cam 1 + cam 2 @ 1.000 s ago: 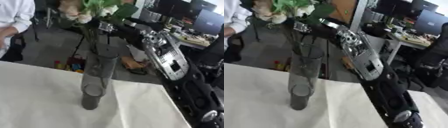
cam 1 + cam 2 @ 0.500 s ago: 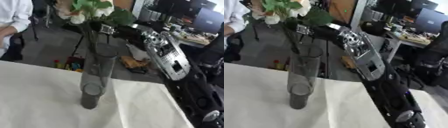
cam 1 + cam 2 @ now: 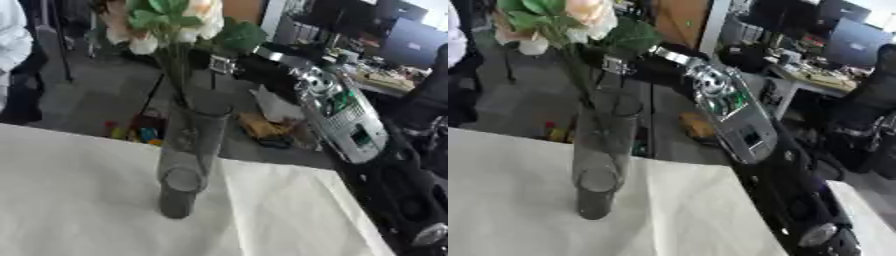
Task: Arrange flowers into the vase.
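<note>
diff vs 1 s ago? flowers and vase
The bunch of white and peach flowers is at about the same height: its green stems still reach into the mouth of the tall grey glass vase. The right robot hand is still at the bunch, fingers visible. The vase stays upright on the white table.

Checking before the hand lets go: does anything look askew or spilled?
Nothing spilled. The vase stands on the white table, bouquet stems in its mouth. The right hand is by the stems; grip unclear.
</note>
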